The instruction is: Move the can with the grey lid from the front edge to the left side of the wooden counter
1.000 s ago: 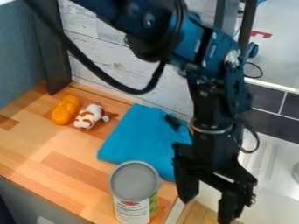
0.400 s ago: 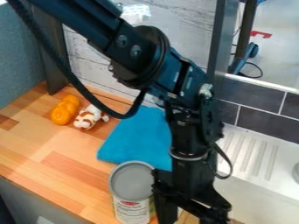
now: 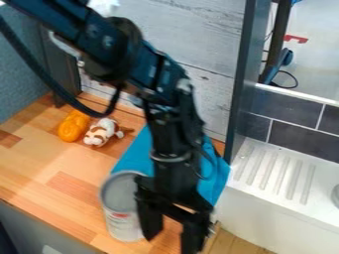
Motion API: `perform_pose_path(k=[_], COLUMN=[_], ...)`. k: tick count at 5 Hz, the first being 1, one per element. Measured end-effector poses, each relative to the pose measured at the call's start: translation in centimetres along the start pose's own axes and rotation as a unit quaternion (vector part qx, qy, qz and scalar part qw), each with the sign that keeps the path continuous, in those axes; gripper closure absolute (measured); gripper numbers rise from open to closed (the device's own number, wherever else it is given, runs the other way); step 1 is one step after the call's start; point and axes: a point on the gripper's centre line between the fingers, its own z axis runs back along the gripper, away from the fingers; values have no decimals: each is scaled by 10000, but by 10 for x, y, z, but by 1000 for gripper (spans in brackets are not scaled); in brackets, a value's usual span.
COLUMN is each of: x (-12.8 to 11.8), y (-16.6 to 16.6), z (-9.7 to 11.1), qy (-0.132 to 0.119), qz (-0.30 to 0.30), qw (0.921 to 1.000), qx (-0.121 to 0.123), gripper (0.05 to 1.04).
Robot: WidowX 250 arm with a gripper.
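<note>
With its fingers apart, the gripper (image 3: pixel 170 239) hangs at the right side of the grey-lidded can (image 3: pixel 119 213) on the bench (image 3: pixel 63 191), near of the blue cloth (image 3: pixel 132 151), where light, low contact would best avoid tipping it.

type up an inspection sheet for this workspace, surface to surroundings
surface: wood-block counter, light and darker patches
job's things: grey-lidded can stands beside the gripper; contact unclear
clutter: orange toy and brown-and-white plush toy side by side; blue cloth lies partly behind the arm
grippers: low near the counter's edge, fingers apart, nothing seen held
cables: black cable sags in a loop beside the arm
surroundings: ribbed white drainboard, dark wall tiles, pale plank-look wall
</note>
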Motion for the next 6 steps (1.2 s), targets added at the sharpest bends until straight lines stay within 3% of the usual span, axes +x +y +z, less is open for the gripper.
perform_pose_path(k=[3,4,6], x=[-7,-17,-23], y=[106,123,167], z=[17,30,75], qy=[-529,-491,-873], qz=[740,762,921], qw=[9952,9944,9882], qx=[371,540,857], gripper=[81,81,81])
